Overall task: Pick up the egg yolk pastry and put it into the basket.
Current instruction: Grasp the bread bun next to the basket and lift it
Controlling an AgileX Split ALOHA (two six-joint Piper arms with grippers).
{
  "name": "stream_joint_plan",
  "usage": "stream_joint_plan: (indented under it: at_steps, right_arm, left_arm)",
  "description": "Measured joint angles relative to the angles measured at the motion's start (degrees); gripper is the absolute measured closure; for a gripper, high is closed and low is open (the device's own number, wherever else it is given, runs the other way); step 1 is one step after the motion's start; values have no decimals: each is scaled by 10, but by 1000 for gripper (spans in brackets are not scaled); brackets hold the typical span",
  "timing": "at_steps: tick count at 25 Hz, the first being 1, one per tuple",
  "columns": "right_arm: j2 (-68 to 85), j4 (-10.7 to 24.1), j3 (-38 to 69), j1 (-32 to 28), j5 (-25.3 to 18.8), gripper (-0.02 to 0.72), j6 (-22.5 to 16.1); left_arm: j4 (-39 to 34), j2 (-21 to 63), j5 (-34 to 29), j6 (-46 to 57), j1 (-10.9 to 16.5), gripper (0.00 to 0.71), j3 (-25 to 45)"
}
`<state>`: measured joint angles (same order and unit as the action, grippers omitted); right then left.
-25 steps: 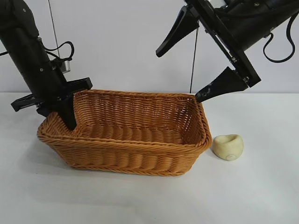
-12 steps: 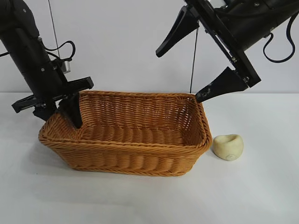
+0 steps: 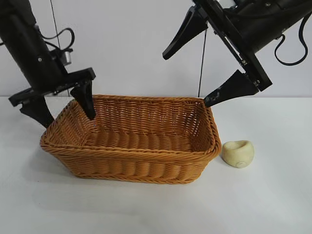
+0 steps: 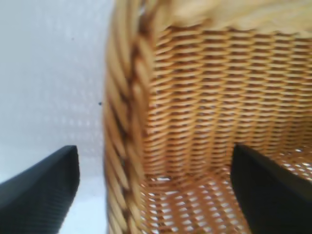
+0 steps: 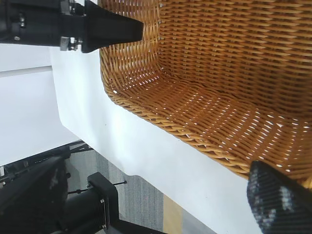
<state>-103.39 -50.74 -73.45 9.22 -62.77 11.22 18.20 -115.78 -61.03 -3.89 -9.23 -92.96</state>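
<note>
Left gripper [image 3: 61, 108] wide open, empty, astride the basket [image 3: 131, 161] rim; right gripper [image 3: 195, 73] agape, empty.

rough woven wicker basket [image 3: 131, 161]

You are looking at a lab test bench: bare white table [image 3: 146, 209], plain white backdrop [image 3: 126, 44], cables [image 3: 202, 63] hanging.
</note>
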Motion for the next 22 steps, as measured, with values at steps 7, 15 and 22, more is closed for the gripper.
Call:
stream_joint_plan:
  at_steps: [7, 15, 22]
  right_arm:
    - [0, 0, 0, 0, 0, 10, 0]
    - [0, 0, 0, 0, 2, 10, 0]
    - [0, 0, 0, 0, 2, 10, 0]
  left_arm:
    - [-172, 7, -29, 47, 47, 84, -1]
    - [-196, 36, -68, 60, 52, 84, -1]
    - [-196, 139, -79, 48, 52, 84, 55]
